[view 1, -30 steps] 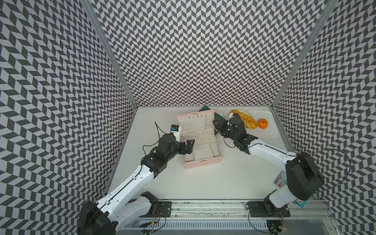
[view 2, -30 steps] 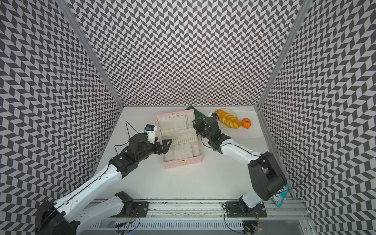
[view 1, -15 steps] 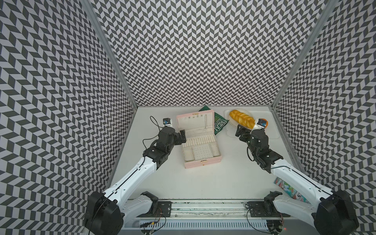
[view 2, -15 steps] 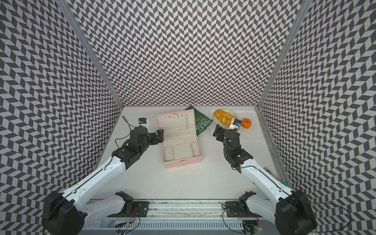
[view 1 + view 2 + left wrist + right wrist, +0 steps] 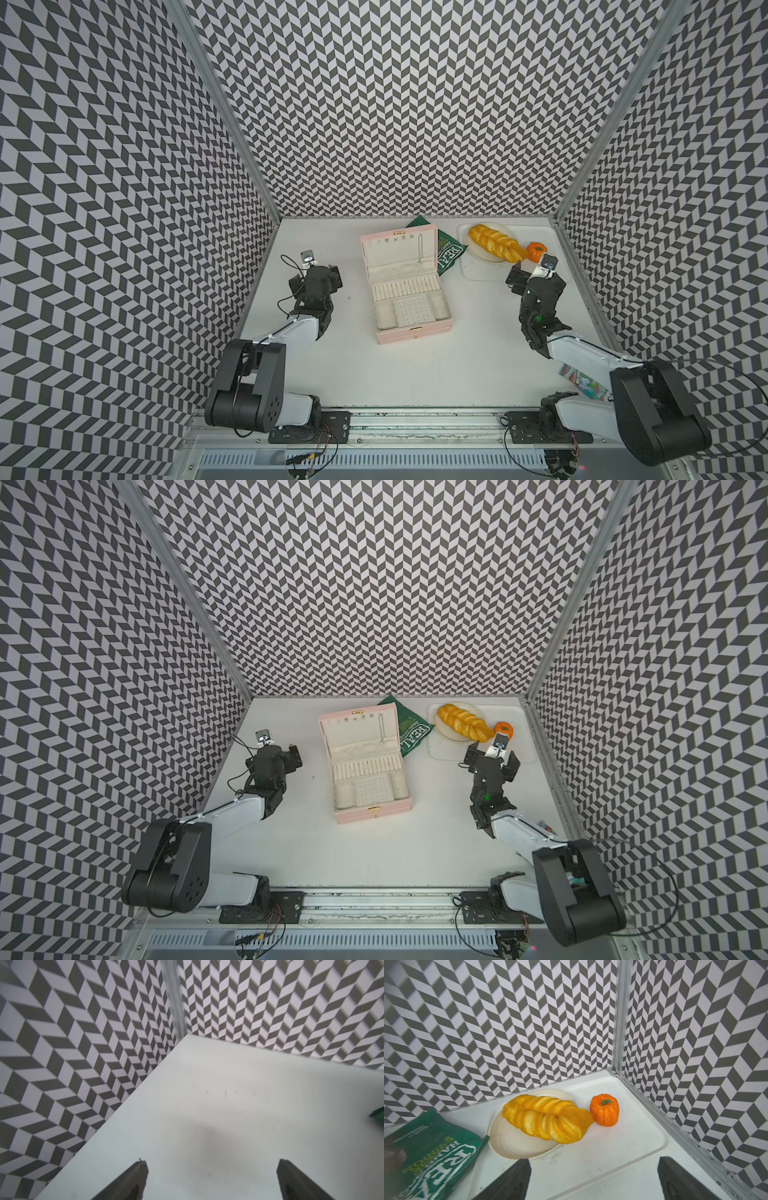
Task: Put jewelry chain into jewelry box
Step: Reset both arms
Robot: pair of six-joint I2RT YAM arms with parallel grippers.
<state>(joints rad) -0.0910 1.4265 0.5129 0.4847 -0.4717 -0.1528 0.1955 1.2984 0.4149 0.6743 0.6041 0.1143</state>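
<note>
My white tabletop (image 5: 415, 374) sits inside chevron-patterned walls (image 5: 395, 104). The pink box (image 5: 395, 336) lies open mid-tabletop, the chain (image 5: 420, 249) against its lid's lining. At far right, a tray (image 5: 643, 1132) holds a pumpkin (image 5: 604, 1110) and a plate (image 5: 512, 1142) of bread (image 5: 546, 1118). My left tool (image 5: 211, 1162) and right tool (image 5: 593, 1159) are both spread, holding nothing.

A braided loaf (image 5: 548, 1120) lies on a plate (image 5: 512, 1147) on a white tray (image 5: 623, 1147), an orange pumpkin (image 5: 604, 1110) just beside. A green bag (image 5: 431, 1157) touches the plate.
</note>
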